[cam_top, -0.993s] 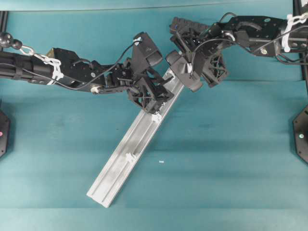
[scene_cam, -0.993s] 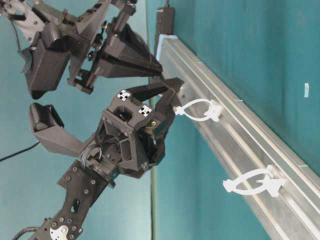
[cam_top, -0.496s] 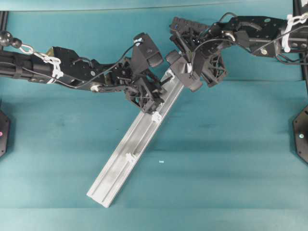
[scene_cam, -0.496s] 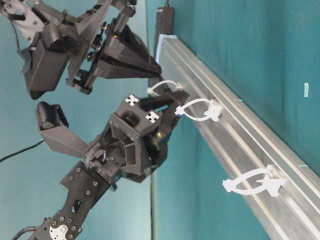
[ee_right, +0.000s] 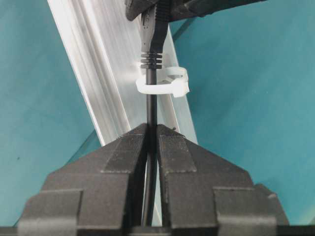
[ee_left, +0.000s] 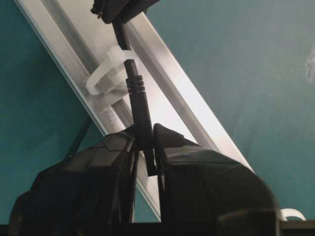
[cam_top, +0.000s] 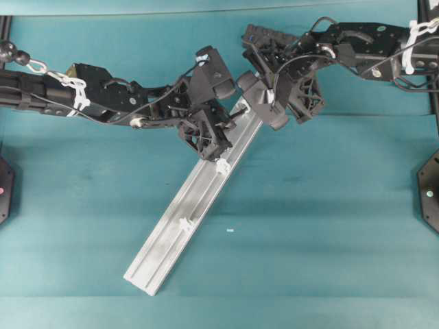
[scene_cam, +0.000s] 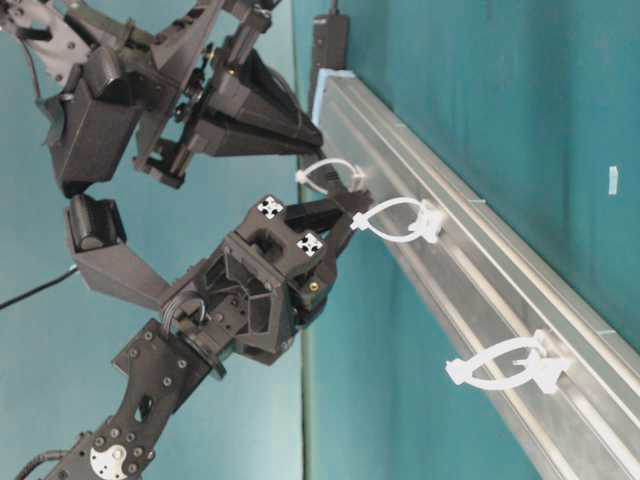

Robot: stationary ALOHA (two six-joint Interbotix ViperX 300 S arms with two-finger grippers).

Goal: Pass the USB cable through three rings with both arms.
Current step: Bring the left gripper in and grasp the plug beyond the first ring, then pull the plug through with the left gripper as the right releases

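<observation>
While the right claw (ee_right: 152, 135) pinches the USB cable (ee_right: 151, 101) behind the first ring (ee_right: 165, 82), the left claw (ee_left: 146, 140) grips its plug (both squeezed tight) over the rail (cam_top: 185, 219).

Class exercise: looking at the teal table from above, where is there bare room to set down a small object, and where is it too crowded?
Free: the teal table to the right of the rail, and the patch left of it, below the left arm. Crowded: the rail's upper end, where both grippers meet at the first ring with the USB cable.
</observation>
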